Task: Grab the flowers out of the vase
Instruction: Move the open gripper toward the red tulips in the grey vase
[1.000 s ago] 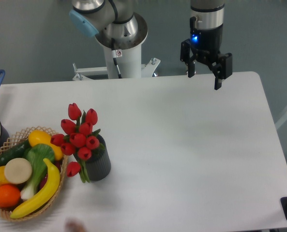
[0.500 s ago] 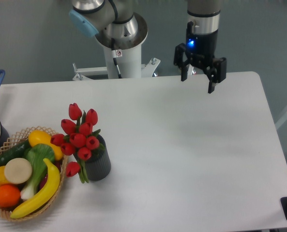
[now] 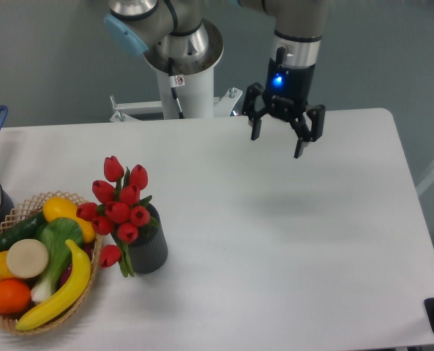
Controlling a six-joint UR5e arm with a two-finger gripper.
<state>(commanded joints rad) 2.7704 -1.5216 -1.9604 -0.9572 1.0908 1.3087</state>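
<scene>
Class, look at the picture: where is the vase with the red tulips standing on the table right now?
The vase stands at the table's front-left in the camera view, just right of the woven basket of fruit and vegetables, with the flowers still in it, far from the gripper.

Flowers (image 3: 118, 206) in vase (image 3: 148, 250); hand (image 3: 277, 144) spread, apart.

The arm is built from silver-grey cylindrical segments, with a light blue cap (image 3: 126, 34) fitted on one joint. It is carried on a white column (image 3: 191, 91), on which a small label with red marking and a black cable are seen, and a pale metal base frame with bolts is visible behind it. The gripper (image 3: 279, 137) is black, with two dark fingers below a silver wrist section, and a blue light (image 3: 277, 80) is lit on its body.
</scene>
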